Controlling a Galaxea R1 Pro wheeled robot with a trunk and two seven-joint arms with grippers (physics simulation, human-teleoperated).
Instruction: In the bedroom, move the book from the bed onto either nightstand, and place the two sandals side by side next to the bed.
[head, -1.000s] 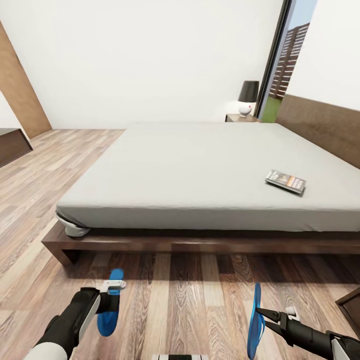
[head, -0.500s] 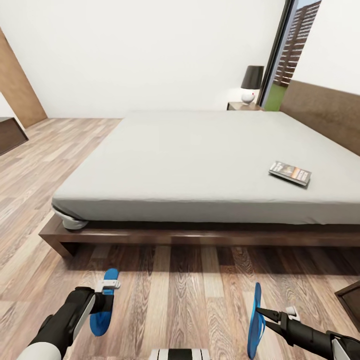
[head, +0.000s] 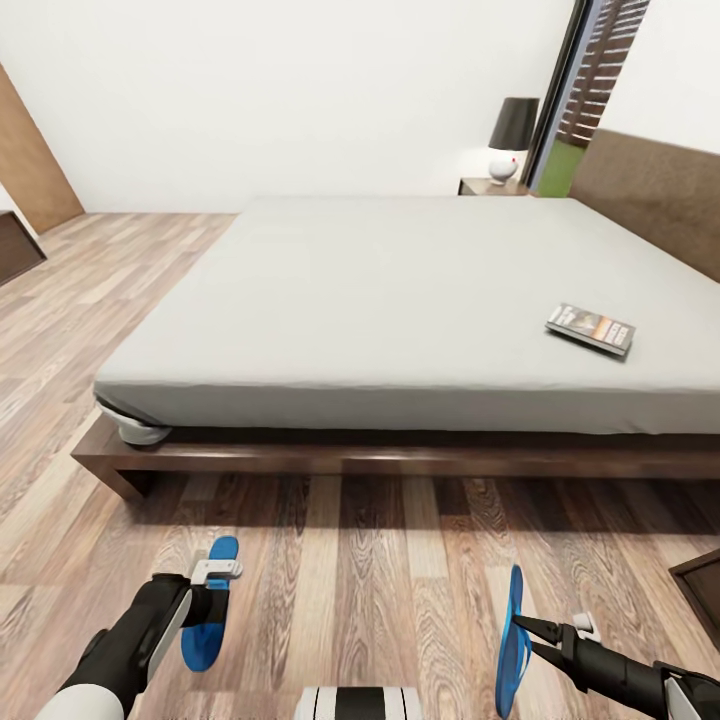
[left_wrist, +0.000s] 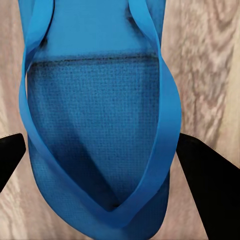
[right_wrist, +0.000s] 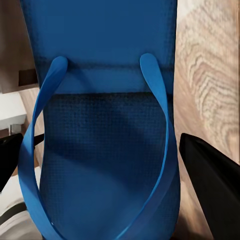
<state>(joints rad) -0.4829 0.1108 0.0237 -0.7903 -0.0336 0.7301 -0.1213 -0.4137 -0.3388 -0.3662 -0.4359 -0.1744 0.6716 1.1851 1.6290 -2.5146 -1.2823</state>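
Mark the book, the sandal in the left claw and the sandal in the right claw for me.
book (head: 590, 329), head view, middle of its cover.
left sandal (left_wrist: 100, 150), left wrist view, textured footbed between the straps.
right sandal (head: 512, 640), head view, edge-on sole.

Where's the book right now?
In the head view the book lies flat on the right side of the bed, near the headboard, far from both grippers.
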